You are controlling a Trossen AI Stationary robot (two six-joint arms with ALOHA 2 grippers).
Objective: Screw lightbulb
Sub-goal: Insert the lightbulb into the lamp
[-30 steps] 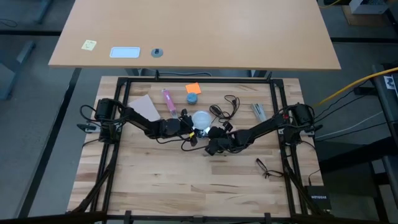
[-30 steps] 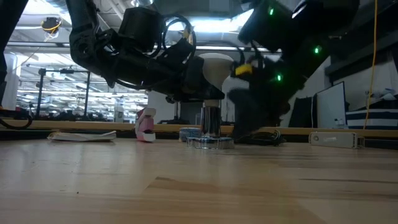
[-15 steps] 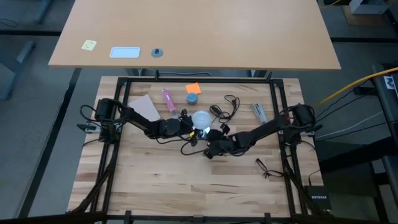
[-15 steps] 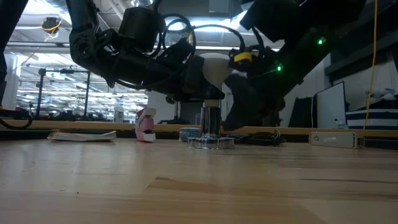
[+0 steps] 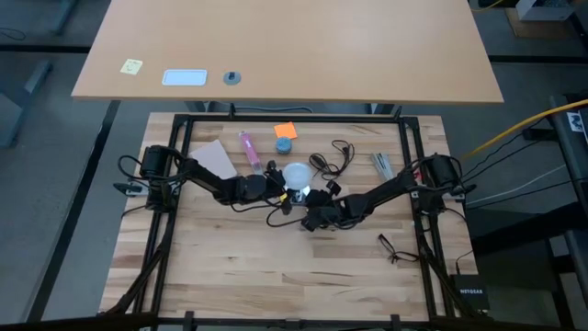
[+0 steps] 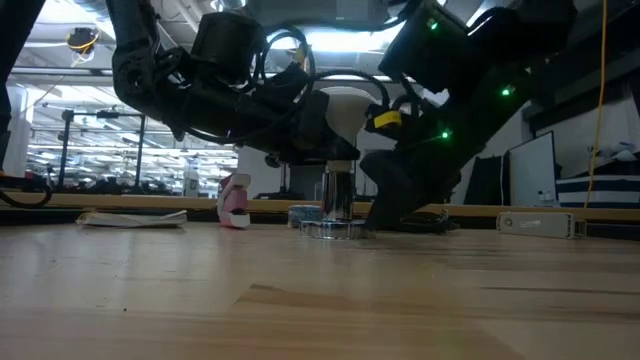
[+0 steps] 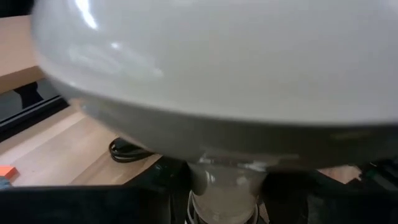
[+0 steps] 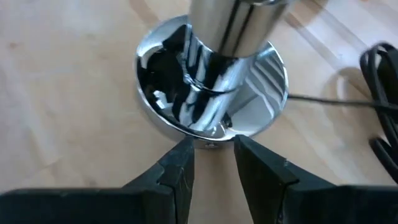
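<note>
Jaws hidden: left gripper [image 5: 278, 190] under lightbulb [image 5: 297, 175]; neck visible.

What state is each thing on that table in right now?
lightbulb: upright on the lamp stem, held at its neck.
left gripper: shut on the lightbulb.
right gripper: fingers slightly apart, at the base's rim, holding nothing.
lamp base: flat on the table.

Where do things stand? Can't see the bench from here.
Left tool around frosted white lightbulb, upright on shiny silver lamp base. Right tool open at base rim. Black cord lies behind.
</note>
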